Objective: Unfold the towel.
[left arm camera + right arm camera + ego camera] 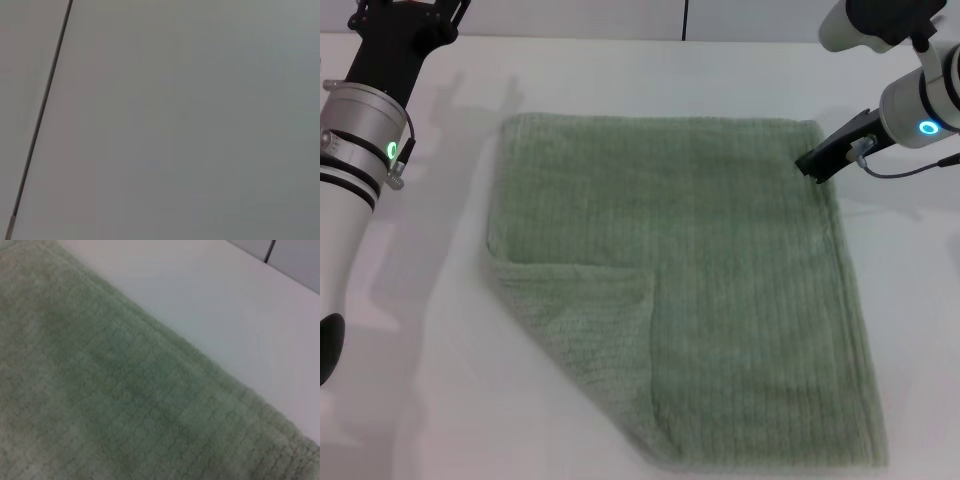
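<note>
Terry cloth is what you are handling: the sage-green ribbed towel (710, 290) lies flat on the white bench (430, 330), soft, limp and light, likely to drape and drag rather than slide. Its near-left corner is folded over onto the towel, so pinch that flap's hemmed edge. Your right gripper (814, 162) sits at the towel's far-right corner, fingers apparently together. The left gripper is partly in view at the top left, away from the towel.
</note>
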Robot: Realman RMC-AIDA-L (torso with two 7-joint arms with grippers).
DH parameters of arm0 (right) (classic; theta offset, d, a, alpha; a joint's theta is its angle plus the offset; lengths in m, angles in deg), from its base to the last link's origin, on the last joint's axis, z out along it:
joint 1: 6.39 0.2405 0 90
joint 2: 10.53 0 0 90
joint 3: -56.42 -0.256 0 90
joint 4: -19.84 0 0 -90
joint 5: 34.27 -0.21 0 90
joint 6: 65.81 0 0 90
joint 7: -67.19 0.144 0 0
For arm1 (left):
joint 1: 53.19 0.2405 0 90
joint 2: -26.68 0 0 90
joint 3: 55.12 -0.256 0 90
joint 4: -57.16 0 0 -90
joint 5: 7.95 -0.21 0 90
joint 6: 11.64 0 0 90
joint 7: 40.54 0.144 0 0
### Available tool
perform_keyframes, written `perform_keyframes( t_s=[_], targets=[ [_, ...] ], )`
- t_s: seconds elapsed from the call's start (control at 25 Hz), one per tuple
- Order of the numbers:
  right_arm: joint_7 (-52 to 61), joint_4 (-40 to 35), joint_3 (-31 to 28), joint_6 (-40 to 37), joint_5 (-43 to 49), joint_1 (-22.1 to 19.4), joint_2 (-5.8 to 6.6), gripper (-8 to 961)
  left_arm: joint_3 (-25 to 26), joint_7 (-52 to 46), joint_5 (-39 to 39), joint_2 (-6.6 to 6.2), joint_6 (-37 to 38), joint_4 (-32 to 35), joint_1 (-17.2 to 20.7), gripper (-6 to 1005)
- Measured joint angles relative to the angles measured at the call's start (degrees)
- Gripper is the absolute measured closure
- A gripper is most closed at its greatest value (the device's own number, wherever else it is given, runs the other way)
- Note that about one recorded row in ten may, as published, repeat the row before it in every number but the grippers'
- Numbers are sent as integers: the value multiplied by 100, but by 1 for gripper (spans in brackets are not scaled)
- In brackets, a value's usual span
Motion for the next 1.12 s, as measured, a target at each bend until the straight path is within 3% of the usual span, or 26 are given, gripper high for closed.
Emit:
perform_keyframes(
  t_s=[1.12],
  targets=[
    [-464,587,-247,-66,-32,149,31,954,-12,-26,-24,-3,3,-75,-46,209]
  ],
)
